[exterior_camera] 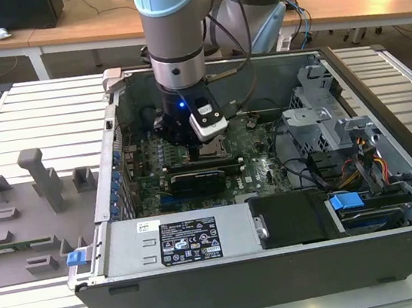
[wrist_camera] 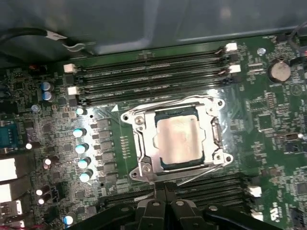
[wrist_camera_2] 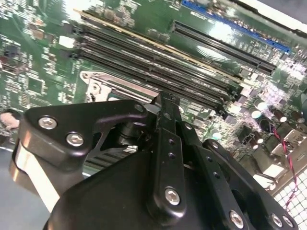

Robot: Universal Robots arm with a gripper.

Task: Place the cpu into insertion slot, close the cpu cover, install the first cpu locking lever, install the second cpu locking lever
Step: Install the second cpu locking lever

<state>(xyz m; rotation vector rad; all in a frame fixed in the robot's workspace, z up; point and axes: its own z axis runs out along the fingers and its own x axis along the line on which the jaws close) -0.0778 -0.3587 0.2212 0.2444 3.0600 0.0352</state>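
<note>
The cpu already sat in the insertion slot with the cpu cover down over it, while the pincer, pressed shut and holding nothing, hung at the socket's six o'clock edge by the locking levers.

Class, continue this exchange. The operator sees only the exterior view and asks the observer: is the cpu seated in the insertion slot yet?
Observer: Yes. In the first wrist view the cpu sits in the insertion slot, silvery face up.
Operator: Is it covered?
Observer: The cpu cover lies flat, framing the chip.
Operator: Where am I working?
Observer: The tool, shut, hangs at the socket's edge.
</note>
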